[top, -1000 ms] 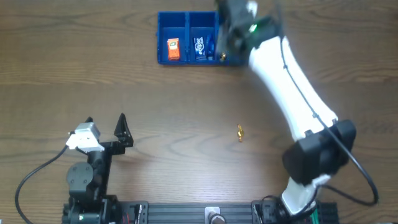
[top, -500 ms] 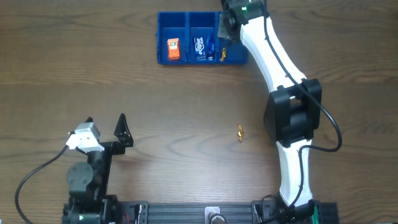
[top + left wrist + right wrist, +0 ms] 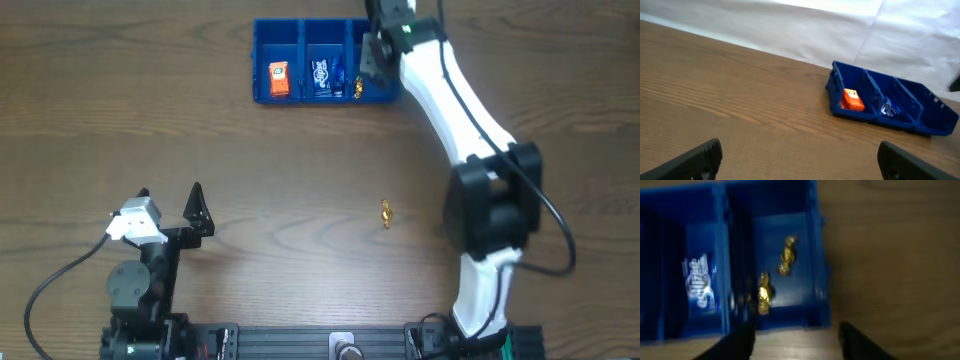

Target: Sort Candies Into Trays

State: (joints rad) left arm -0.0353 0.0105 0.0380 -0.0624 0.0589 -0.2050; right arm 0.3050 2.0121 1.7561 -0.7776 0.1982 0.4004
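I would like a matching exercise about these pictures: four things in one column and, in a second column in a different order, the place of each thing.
Things
1. orange candy
2. blue-wrapped candy
3. lone gold candy
4. right end effector

Places (compartments as the top view shows them)
A. on the bare table, outside the tray
B. left compartment of the blue tray
C. above the tray's right compartment
D. middle compartment of the tray

Pairs: 1-B, 2-D, 3-A, 4-C
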